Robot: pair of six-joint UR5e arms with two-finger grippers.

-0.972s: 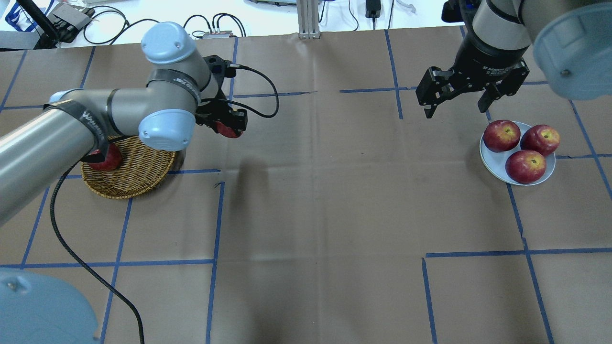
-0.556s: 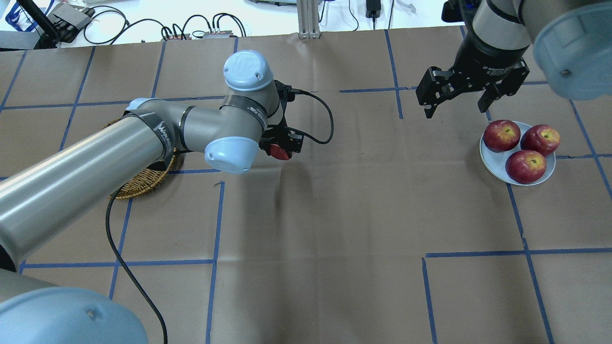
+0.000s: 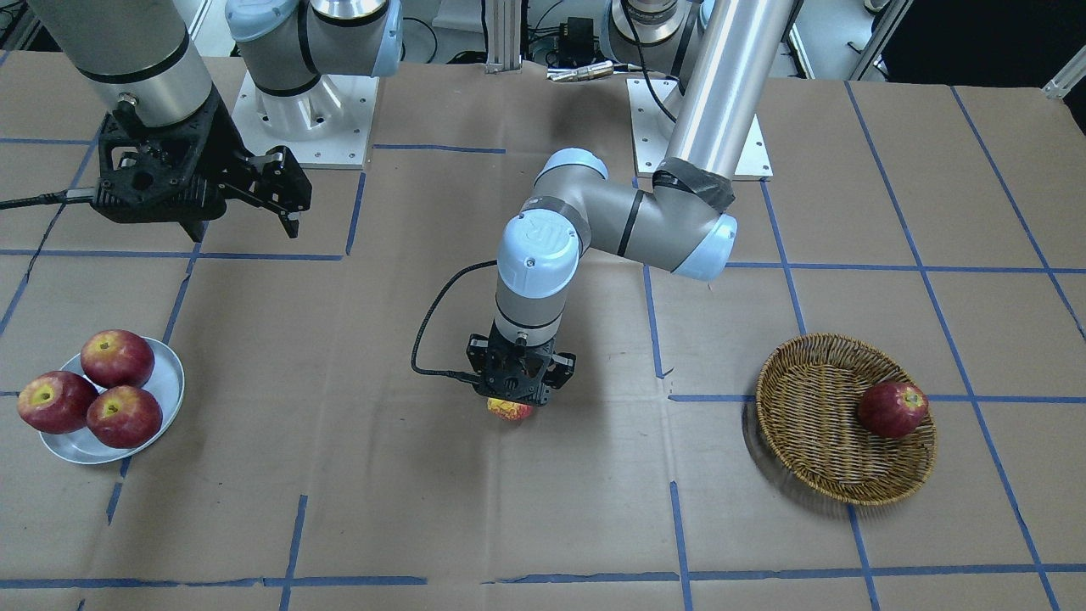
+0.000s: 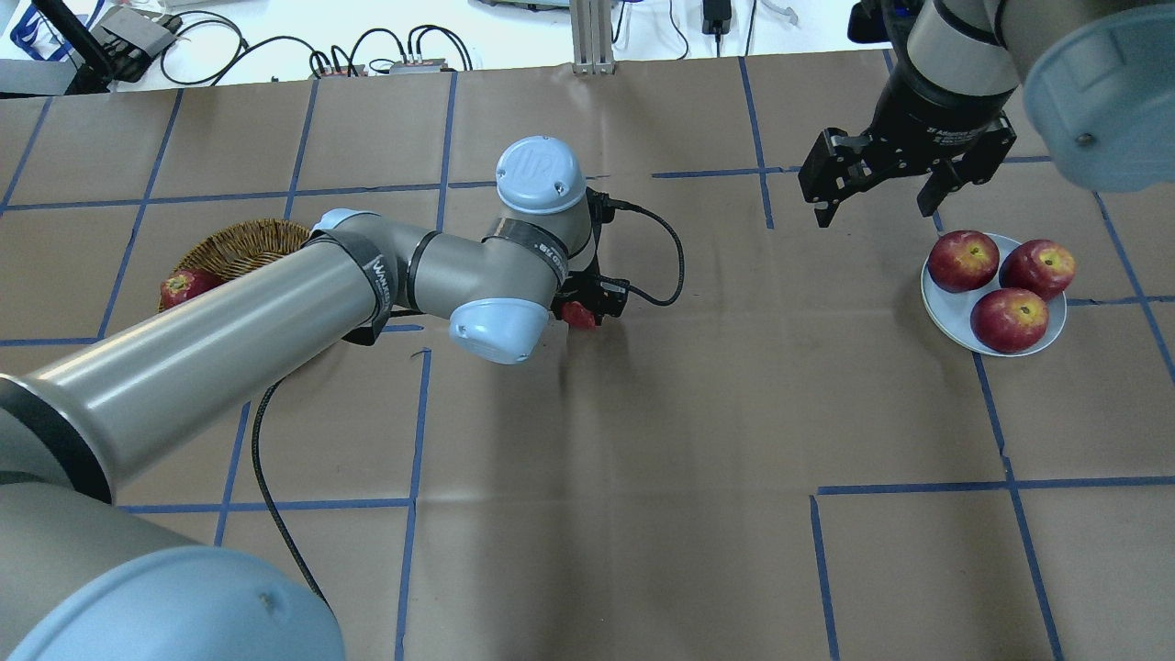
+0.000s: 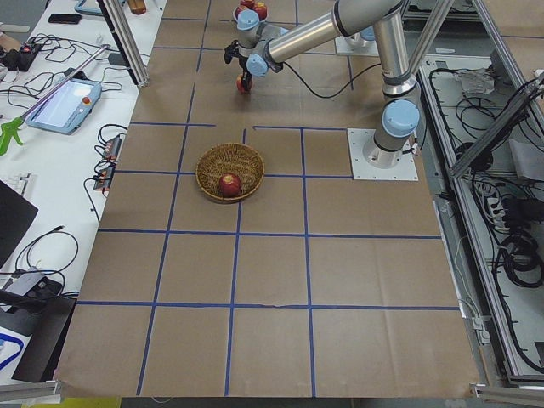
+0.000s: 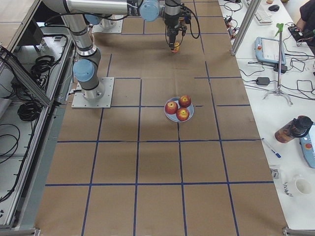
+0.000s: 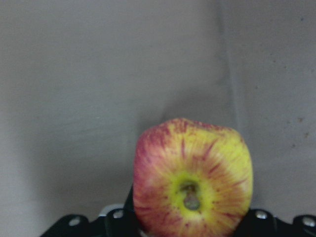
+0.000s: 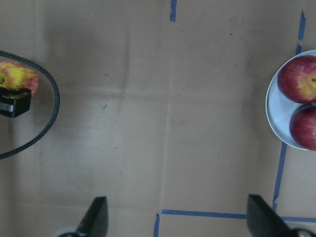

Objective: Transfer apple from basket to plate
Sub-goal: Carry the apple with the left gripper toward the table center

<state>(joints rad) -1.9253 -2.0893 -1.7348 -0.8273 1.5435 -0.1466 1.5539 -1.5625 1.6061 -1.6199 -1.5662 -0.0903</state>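
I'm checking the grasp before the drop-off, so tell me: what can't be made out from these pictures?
Finger contact on the apple: the left wrist view cuts the left gripper off at its bottom edge; overhead, the wrist covers most of it.
Basket: overhead, the left arm hides most of it.
Plate: the right wrist view cuts it off at the right edge.
Apple's clearance above the table: no view settles it.

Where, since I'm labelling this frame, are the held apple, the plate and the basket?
apple [image 3: 509,412]: exterior front-facing view, its yellow-red lower side.
plate [image 3: 169,376]: exterior front-facing view, bare right-hand rim.
basket [image 3: 810,424]: exterior front-facing view, woven floor left of centre.
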